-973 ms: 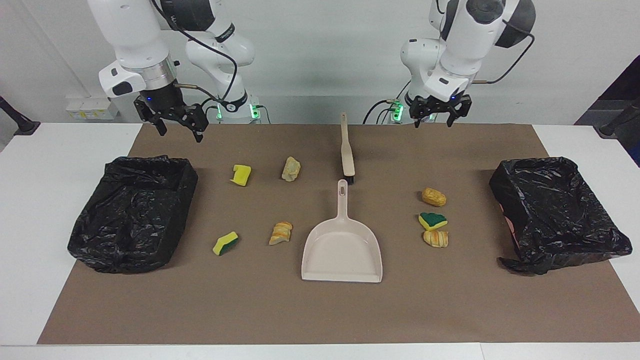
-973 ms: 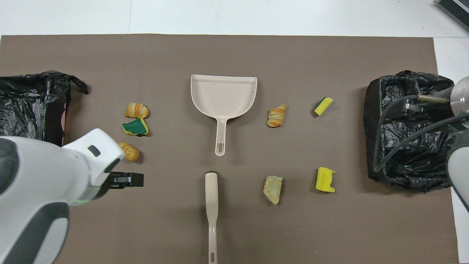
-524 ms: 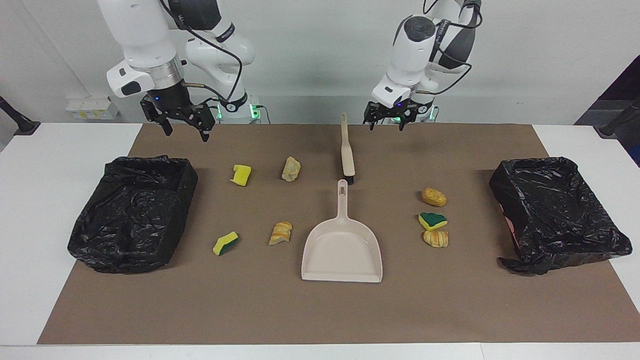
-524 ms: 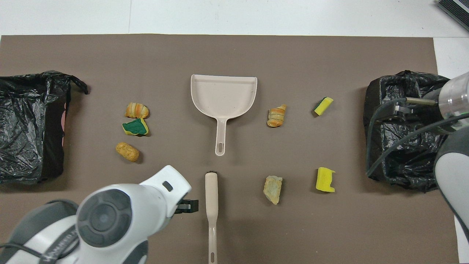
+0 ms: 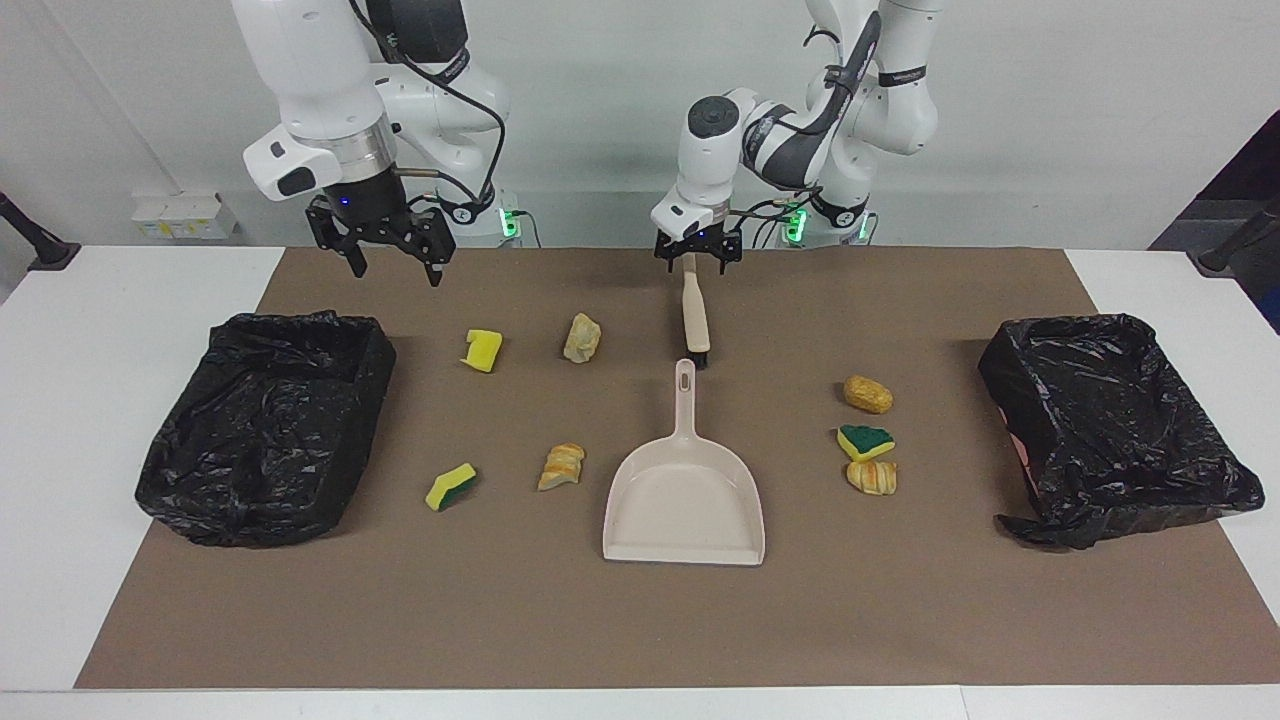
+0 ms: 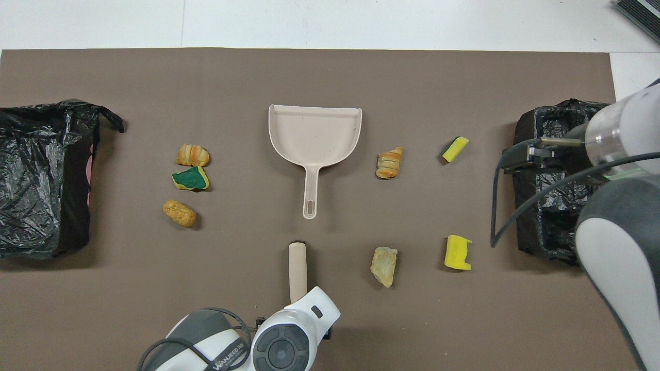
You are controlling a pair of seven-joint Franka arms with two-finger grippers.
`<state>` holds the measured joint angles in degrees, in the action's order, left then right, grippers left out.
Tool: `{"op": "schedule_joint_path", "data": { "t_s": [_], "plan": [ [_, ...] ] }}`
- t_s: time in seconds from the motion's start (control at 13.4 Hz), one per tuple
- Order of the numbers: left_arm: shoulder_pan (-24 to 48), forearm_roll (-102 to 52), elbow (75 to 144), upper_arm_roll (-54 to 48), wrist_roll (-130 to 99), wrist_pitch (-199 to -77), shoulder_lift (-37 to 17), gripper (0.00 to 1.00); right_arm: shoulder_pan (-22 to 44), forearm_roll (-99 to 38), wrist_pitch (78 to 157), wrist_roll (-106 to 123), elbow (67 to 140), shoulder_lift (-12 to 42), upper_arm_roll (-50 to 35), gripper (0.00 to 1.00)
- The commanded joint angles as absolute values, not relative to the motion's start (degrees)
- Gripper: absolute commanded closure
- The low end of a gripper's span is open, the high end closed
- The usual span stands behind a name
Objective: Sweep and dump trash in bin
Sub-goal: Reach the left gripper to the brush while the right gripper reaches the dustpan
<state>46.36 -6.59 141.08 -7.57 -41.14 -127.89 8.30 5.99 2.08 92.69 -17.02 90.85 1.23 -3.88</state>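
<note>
Beige brush (image 5: 694, 312): the facing view showed the left end effector (image 5: 698, 262) spread over its handle, hidden overhead; the right end effector (image 5: 392, 262), upper left, hung spread.

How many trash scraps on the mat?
7. Three clustered toward the left arm's end of the dustpan; four spread toward the right arm's end. None visibly hidden.

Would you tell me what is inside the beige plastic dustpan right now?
Nothing lies in the beige plastic dustpan: its whole tray shows bare in both views, and no arm covers it. All seven scraps lie on the brown mat around it.
</note>
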Motion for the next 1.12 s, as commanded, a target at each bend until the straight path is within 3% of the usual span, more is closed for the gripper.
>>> {"op": "schedule_joint_path", "data": {
  "t_s": [0.0,0.22,0.3,0.37,0.45,0.82,1.05],
  "plan": [
    [50.62,-6.94,143.79,-6.50,-45.42,-131.21,9.49,0.00,9.39,4.04,95.34,-17.66,87.46,6.93,-3.87,0.00],
    [51.94,-6.94,144.05,-6.42,-46.50,-130.52,9.76,0.02,13.96,5.09,98.35,-22.39,84.65,12.63,-3.69,0.00],
    [51.86,-6.94,144.05,-6.42,-46.06,-130.34,9.76,0.39,15.37,5.88,98.35,-23.63,82.38,14.92,-3.78,0.00],
    [51.77,-6.94,144.05,-6.42,-45.79,-129.73,9.84,0.65,16.69,5.98,98.35,-24.43,80.61,16.59,-3.69,0.00],
    [51.68,-6.94,143.88,-6.42,-45.70,-128.51,9.84,1.00,17.31,5.89,98.70,-26.09,79.46,18.00,-3.78,0.00],
    [47.82,-6.94,142.39,-5.80,-41.05,-116.92,12.39,1.00,22.75,5.27,101.16,-30.92,70.33,28.11,-3.78,0.00],
    [44.13,-6.77,142.03,-5.63,-40.34,-113.57,15.63,1.00,25.74,5.27,102.30,-34.09,69.43,30.14,-3.78,0.00]
  ]
}}
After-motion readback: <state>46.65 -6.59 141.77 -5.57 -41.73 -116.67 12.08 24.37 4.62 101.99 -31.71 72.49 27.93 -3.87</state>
